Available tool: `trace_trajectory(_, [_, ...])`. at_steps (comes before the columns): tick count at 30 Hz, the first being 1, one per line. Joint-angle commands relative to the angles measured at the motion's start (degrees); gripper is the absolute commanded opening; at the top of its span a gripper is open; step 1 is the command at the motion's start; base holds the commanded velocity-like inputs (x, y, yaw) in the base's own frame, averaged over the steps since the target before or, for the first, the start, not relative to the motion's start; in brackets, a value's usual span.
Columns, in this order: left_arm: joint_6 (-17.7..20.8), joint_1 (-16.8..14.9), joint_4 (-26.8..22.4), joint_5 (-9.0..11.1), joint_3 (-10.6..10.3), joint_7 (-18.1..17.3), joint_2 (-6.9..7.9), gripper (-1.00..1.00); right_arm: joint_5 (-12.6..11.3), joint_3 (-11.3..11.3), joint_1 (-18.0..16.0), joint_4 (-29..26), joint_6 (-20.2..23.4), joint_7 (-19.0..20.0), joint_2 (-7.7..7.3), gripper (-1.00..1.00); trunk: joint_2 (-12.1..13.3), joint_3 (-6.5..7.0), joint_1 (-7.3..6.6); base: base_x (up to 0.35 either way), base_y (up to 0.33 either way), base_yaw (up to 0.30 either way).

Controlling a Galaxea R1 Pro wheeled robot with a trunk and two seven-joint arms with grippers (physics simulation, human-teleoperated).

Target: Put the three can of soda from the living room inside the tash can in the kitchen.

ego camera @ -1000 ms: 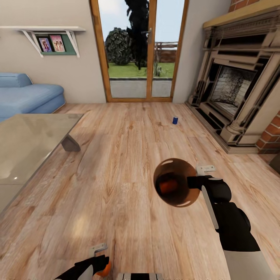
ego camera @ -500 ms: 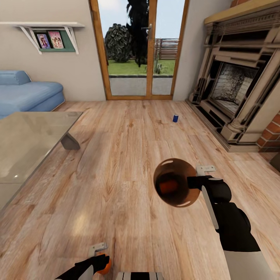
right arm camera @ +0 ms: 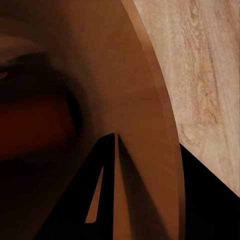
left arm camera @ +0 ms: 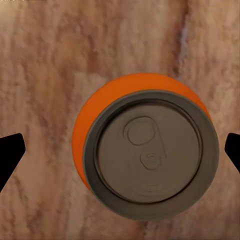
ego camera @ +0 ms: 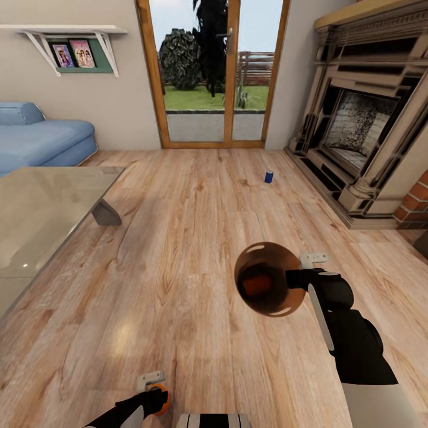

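The robot stands in the living room on the light wood floor (ego camera: 190, 238). Its right gripper (ego camera: 292, 279) is closed on the rim of the brown trash can (ego camera: 268, 286) and holds it above the floor; an orange soda can (ego camera: 257, 285) lies inside. The left gripper (left arm camera: 120, 155) is spread wide, its fingertips (left arm camera: 10, 150) apart from a second orange can (left arm camera: 150, 150) standing upright between them. The dark blue can (ego camera: 268, 176) stands far ahead, near the fireplace (ego camera: 362, 131). A glass table (ego camera: 41, 214) is on the left.
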Motion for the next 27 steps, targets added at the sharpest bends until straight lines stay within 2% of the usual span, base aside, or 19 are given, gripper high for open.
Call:
trace_trajectory(1, [0.0, 0.0, 0.0, -0.02, 0.0, 0.0, -0.02, 1.0, -0.44, 0.01, -0.02, -0.04, 0.0, 0.24, 0.01, -1.0, 0.0, 0.01, -0.01, 0.0, 0.0, 0.0])
trace_trajectory(9, [-0.01, 0.0, 0.0, -0.07, -0.01, 0.02, -0.08, 1.0, -0.44, 0.37, -0.02, -0.02, 0.0, 0.24, 0.03, -1.0, 0.0, 0.01, -0.01, 0.0, 0.0, 0.0])
trace_trajectory(13, [0.0, 0.0, -0.04, -0.11, -0.01, 0.02, -0.1, 1.0, -0.39, 1.36, -0.02, -0.02, 0.0, 0.24, 0.0, -1.0, -0.06, -0.88, 0.1, 0.0, 0.0, 0.0])
trace_trajectory(27, [-0.01, 0.0, -0.23, -0.22, -0.04, 0.02, -0.17, 1.0, -0.36, 2.03, 0.37, -0.07, 0.0, 0.24, -0.03, -1.0, -0.06, -0.88, 0.1, 0.0, 0.0, 0.0])
